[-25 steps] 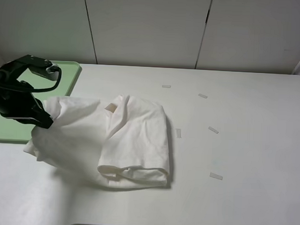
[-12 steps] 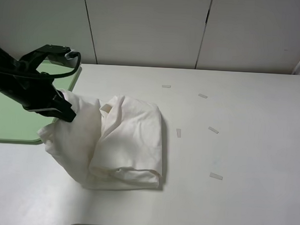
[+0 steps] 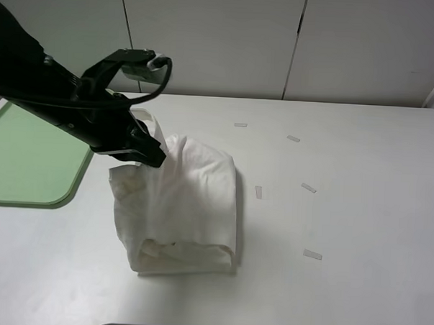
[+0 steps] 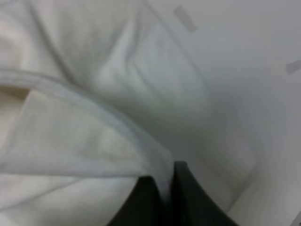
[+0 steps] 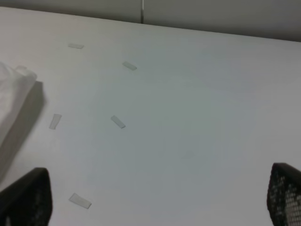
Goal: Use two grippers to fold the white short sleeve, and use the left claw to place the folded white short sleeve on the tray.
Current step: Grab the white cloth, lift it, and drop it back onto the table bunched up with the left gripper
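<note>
Shirt (image 3: pixel 190 197) edge, clamped in the left pincer (image 3: pixel 151 158), has swung away from the tray (image 3: pixel 30 161), doubling the fold. Right pincer (image 5: pixel 155 207) stands wide, idle.

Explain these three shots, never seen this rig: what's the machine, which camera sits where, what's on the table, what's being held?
It is a robot with two black arms, each ending in a pincer-like tool. The wide picture comes from a camera mounted high above a white table; the other two come from small cameras on each arm's wrist.

On the table lie a partly folded white T-shirt, a pale green tray at the left edge, and a few small tape strips.

Only the left arm shows in the wide view. Its left tool is shut on a hem of the shirt; the left wrist picture shows the dark fingers pinching the cloth up close.

The right tool is open and holds nothing: its wrist picture shows two fingers far apart over bare table, with the shirt's edge off to one side.
</note>
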`<state>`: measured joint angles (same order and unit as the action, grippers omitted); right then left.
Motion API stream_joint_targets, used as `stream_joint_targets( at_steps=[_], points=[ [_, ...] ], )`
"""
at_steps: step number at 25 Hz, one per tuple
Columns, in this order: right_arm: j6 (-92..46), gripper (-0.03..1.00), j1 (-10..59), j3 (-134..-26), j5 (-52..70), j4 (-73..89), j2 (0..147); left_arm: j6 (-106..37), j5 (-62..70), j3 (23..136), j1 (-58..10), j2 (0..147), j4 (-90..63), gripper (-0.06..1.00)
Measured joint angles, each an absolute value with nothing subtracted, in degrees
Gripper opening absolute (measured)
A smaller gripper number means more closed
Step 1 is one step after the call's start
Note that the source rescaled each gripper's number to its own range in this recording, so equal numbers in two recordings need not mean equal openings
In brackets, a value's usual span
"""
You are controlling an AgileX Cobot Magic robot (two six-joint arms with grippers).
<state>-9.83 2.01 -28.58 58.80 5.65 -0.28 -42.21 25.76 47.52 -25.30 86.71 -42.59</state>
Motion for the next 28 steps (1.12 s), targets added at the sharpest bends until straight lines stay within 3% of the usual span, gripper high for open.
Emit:
stream_joint_targets(
  at_steps=[21,24,26,27,28],
  points=[
    [-9.83,1.0,2.01,-28.58,58.8,5.65,-0.28,-63.72,14.96,52.98,-39.51,105.64,-71.99,0.01],
    [-9.83,1.0,2.01,-28.58,58.8,5.65,-0.28,-63.91,13.91,52.98,-39.58,106.83,-72.46,0.1],
    [-9.83,1.0,2.01,-28.58,58.8,5.65,-0.28,-65.06,14.08,53.1,-39.58,107.01,-72.56,0.31],
    [-9.83,1.0,2.01,-28.58,58.8,5.65,-0.28,-65.06,14.08,53.1,-39.58,107.01,-72.56,0.31],
    [-9.83,1.0,2.01,-28.58,58.8,5.65,-0.28,-66.31,14.58,53.31,-39.58,107.03,-72.56,0.45]
  ],
)
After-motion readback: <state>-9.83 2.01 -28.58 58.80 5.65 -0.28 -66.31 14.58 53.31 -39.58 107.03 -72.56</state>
